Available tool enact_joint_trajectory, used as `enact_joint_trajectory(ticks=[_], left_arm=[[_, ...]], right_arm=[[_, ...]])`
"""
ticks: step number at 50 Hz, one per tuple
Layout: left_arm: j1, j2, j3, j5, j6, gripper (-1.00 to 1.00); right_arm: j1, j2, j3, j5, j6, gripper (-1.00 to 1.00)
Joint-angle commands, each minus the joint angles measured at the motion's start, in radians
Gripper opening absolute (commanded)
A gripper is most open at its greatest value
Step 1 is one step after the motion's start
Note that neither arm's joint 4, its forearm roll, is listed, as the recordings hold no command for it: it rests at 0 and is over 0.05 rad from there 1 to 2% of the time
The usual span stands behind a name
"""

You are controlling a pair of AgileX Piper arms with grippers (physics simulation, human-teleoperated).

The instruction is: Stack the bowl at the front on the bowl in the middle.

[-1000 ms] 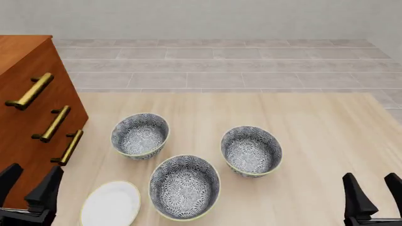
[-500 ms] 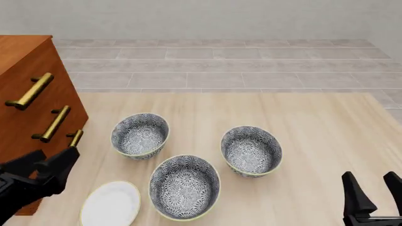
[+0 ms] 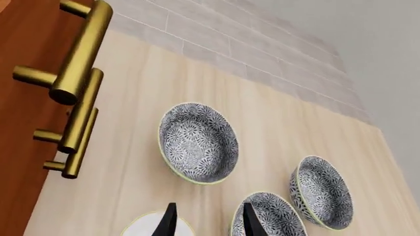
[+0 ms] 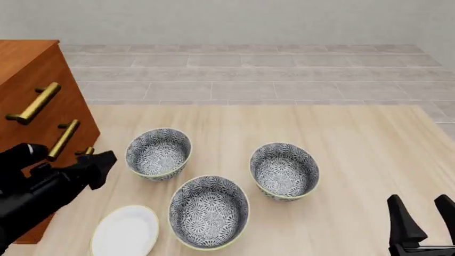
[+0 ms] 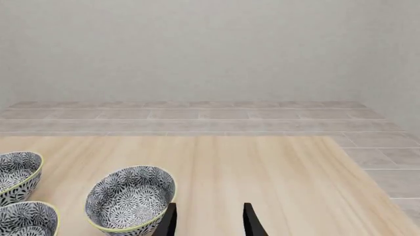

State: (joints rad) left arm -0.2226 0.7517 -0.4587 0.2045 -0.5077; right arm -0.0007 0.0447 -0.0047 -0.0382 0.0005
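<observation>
Left pincer [image 4: 99, 162], open and empty, hangs left of the front bowl [image 4: 209, 212].

Around the bowl at the front [image 4: 209, 212] you have the white plate [image 4: 126, 232] just left, two bowls close behind, open table right.

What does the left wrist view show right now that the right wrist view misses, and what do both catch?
Only the left wrist view shows the wooden drawer cabinet with its brass handles, and an edge of the white plate.

Only the right wrist view shows the back wall square-on.

Both show the three patterned bowls, including the bowl at the front and the bowl in the middle, plus each arm's own open end effector: left, right.
</observation>
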Motion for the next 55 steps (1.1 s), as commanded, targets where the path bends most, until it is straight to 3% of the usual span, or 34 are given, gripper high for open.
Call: enact_joint_trajectory(ticks=[1,20,55], left_arm=[[0.067,0.114,-0.043,-0.051,-0.017,1.0],[0.145,0.289,-0.054,-0.168,-0.018,1.0],[0.144,0.575,-0.031,-0.391,-0.016,1.0]], right_arm=[[0.0,0.005,0.001,-0.005,0.0,1.0],[0.0,0.004,0.001,-0.005,0.0,1.0],[0.0,0.004,0.001,-0.005,0.0,1.0]])
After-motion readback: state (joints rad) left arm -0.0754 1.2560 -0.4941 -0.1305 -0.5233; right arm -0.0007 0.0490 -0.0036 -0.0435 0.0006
